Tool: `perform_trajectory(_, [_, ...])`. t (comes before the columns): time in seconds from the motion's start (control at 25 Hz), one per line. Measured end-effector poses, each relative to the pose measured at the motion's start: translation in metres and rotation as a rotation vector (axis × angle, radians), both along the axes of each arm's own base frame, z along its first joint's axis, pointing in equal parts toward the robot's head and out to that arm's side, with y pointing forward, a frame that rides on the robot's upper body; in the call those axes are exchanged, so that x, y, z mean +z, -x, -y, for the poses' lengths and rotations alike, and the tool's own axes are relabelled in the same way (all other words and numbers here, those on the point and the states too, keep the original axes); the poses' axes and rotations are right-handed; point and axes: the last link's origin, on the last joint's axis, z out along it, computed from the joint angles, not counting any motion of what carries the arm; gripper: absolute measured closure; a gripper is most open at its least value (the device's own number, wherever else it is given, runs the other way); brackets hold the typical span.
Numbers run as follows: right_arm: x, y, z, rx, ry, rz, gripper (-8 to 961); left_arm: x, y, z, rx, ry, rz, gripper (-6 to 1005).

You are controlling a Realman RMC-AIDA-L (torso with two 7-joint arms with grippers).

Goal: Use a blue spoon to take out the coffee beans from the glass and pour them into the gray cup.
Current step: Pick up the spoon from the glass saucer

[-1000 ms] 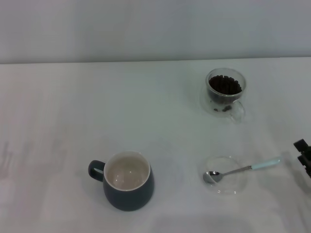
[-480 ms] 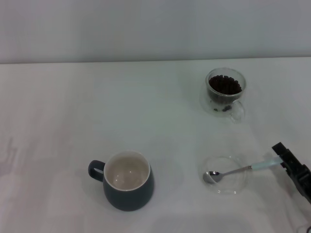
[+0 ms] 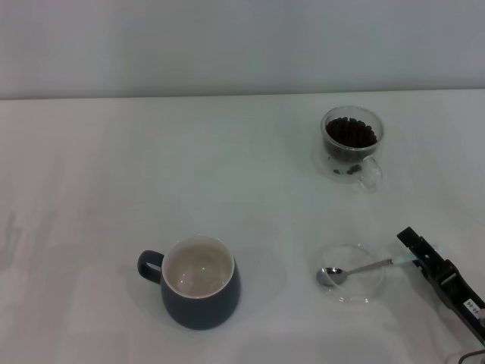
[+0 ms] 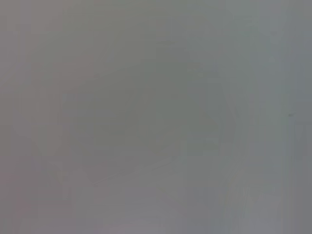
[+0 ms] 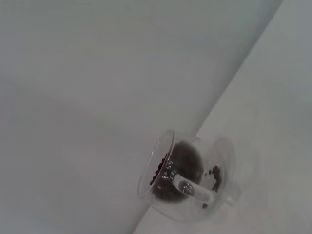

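The blue spoon [image 3: 364,267] lies with its silver bowl in a flat clear saucer [image 3: 351,288]; its pale blue handle points right. My right gripper [image 3: 419,252] is low at the front right, over the handle's far end, which it partly hides. The glass [image 3: 351,140] with coffee beans [image 3: 349,132] stands at the back right, and also shows in the right wrist view [image 5: 187,178]. The gray cup [image 3: 198,283] stands at the front left of centre, empty, handle to the left. The left gripper is out of view.
The white table [image 3: 114,174] runs back to a pale wall. The left wrist view shows only a plain grey surface. Open table lies between the gray cup and the saucer.
My right gripper has moved in from the right edge, leftward and forward, and now covers the end of the spoon handle. The spoon, glass and cup have not moved.
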Motion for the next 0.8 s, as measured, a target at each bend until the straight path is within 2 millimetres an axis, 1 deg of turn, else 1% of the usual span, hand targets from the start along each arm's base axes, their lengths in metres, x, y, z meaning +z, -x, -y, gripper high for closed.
perform_trajectory(0.4, [-0.0007, 0.0017, 0.0024, 0.008, 0.008, -0.012, 277, -0.0006, 0.0015, -0.0002, 0.009, 0.006, -0.001, 287])
perform_trajectory(0.6, [0.0002, 0.0048, 0.0010, 0.041, 0.015, -0.012, 503, -0.0006, 0.0015, -0.0002, 0.009, 0.006, -0.001, 287])
perform_trajectory(0.8, [0.0020, 0.0050, 0.0001, 0.047, 0.009, -0.013, 626, -0.0007, 0.0015, -0.0003, 0.009, 0.006, -0.001, 287])
